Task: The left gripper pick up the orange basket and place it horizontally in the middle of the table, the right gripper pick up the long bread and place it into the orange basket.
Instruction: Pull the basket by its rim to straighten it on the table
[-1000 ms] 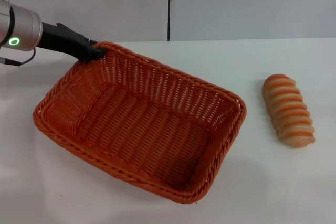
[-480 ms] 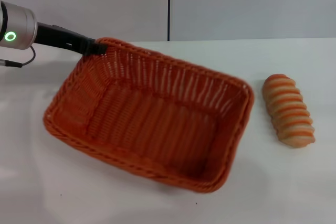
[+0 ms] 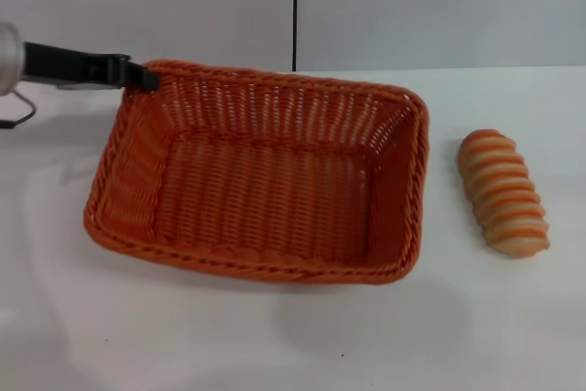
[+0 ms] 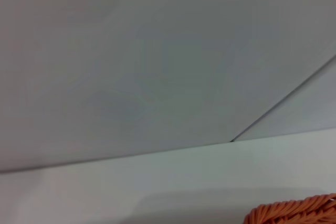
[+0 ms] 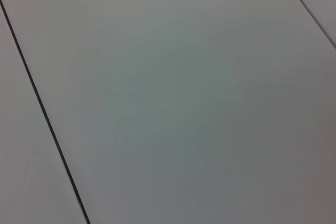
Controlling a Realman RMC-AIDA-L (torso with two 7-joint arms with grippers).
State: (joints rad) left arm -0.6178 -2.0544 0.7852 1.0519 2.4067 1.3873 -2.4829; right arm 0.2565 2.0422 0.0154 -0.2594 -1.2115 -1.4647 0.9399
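We are gripping the basket (image 3: 265, 180) rim with our left end effector (image 3: 142, 78), squaring it on the bench (image 3: 513, 336) beside the bread (image 3: 503, 191).

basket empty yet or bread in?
Empty. The orange basket shows only bare weave inside; the long bread lies on the table beside it, apart. The left gripper is at the basket's far-left rim corner.

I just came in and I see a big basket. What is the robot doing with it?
The left gripper is pinching the far left corner of the orange basket, which sits lengthwise across the middle of the table with nothing in it. The long bread lies on the table to the basket's right, untouched. The right gripper is out of sight, so the bread step has not begun.
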